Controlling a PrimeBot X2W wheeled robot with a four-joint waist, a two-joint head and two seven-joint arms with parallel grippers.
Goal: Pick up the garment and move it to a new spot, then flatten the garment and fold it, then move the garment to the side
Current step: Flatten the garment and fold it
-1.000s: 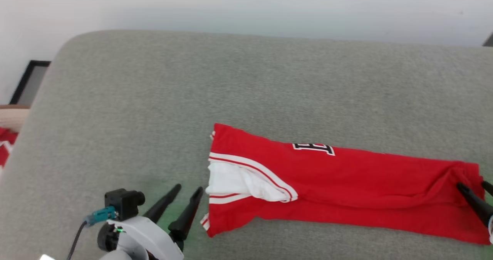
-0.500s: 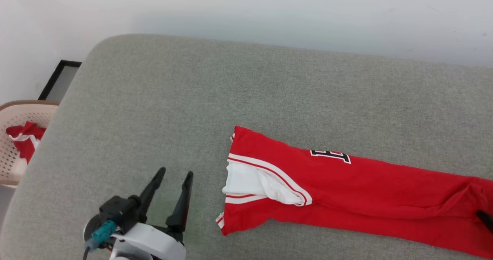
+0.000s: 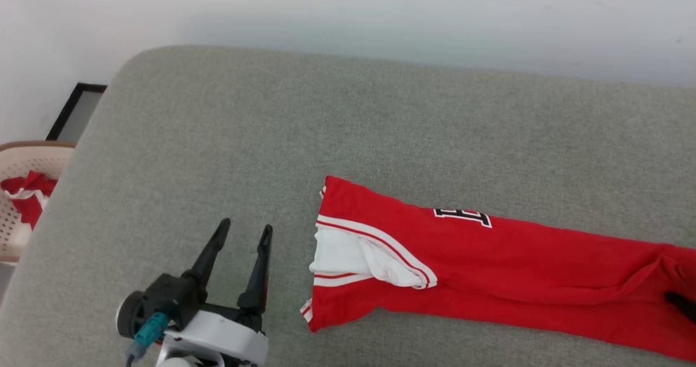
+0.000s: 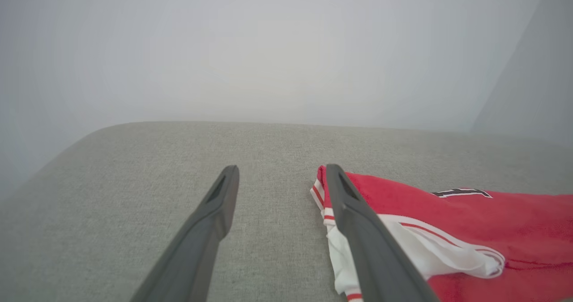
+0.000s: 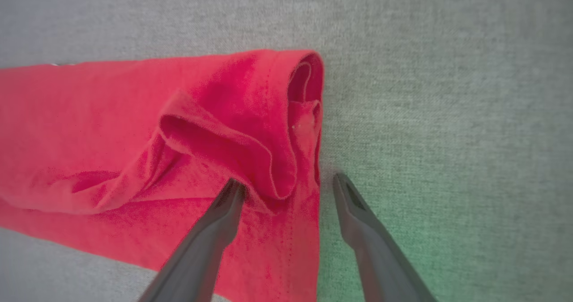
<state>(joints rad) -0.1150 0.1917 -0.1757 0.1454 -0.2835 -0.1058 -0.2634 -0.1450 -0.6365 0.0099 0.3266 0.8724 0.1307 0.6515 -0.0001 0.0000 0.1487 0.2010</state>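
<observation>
The red garment (image 3: 489, 269) lies folded lengthwise into a long strip on the grey padded surface (image 3: 348, 138). Its white sleeve with striped trim sits at the left end, and part of the black number shows on the top edge. My left gripper (image 3: 244, 228) is open, just left of the sleeve end and not touching it. In the left wrist view the left gripper (image 4: 282, 171) has bare grey fabric between its fingers, with the garment (image 4: 470, 221) to the right. My right gripper (image 5: 288, 182) is open over the rumpled hem (image 5: 250, 127), one finger on the red cloth and the other on the grey surface. One of its fingertips (image 3: 679, 303) shows at the right edge.
A pale perforated basket (image 3: 16, 231) holding another red and white cloth stands beyond the surface's rounded left corner. A black-framed panel (image 3: 76, 111) leans at the white wall behind. Bare grey surface stretches behind and to the left of the garment.
The head camera has shifted, bringing the basket into view. My left gripper has turned to point straighter up the view, a little farther from the sleeve end. The garment lies as before.
</observation>
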